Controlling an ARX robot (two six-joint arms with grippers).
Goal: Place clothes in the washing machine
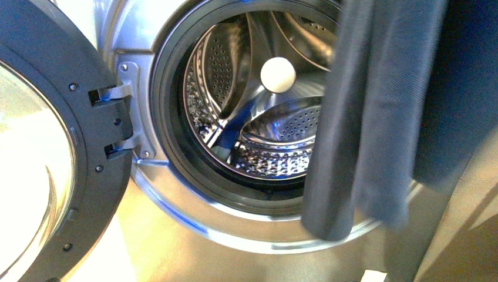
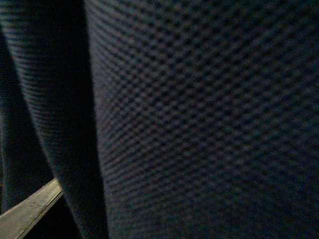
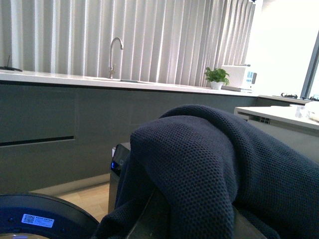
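clothes hang before washing machine | both claws cloth-covered, opening unreadable

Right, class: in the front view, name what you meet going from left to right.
Open dark grey round door with glass window → silver metal hinge bracket → shiny perforated steel drum → hanging dark blue-grey ribbed garment.

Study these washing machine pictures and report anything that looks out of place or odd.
A white round object sits at the middle of the drum of the washing machine; whether it is loose or fixed is unclear. The clothes hang outside, across the right side of the opening, not yet in.
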